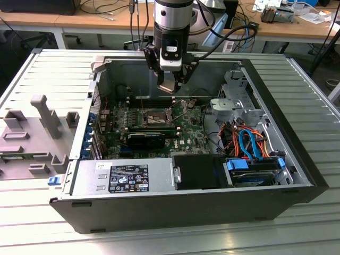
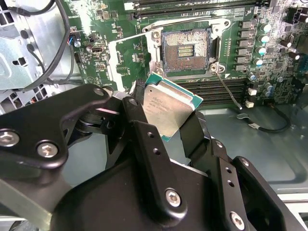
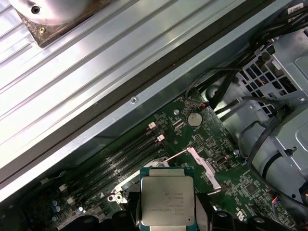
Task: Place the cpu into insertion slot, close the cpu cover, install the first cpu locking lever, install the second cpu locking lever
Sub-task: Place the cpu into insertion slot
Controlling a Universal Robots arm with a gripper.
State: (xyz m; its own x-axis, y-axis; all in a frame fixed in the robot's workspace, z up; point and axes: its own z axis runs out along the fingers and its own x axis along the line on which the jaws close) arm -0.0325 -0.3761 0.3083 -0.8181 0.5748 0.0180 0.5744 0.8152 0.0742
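Second wrist view bares the insertion slot [image 2: 186,48] and its contacts; exterior view shows the tool [image 1: 171,85] high over the board [image 1: 186,133]. It clenches the cpu [image 2: 168,108] between its fingers, clear of the slot.

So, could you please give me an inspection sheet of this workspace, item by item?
Surface: ribbed metal table, with an open computer case lying on it.
Job's things: cpu held above the motherboard; insertion slot empty; cpu cover raised open; one locking lever unlatched.
Clutter: grey fixture blocks on the exterior view's left.
Gripper: gripper shut on the cpu, over the case.
Cables: orange and blue cables on the exterior view's right of the motherboard.
Surroundings: wooden desks behind.
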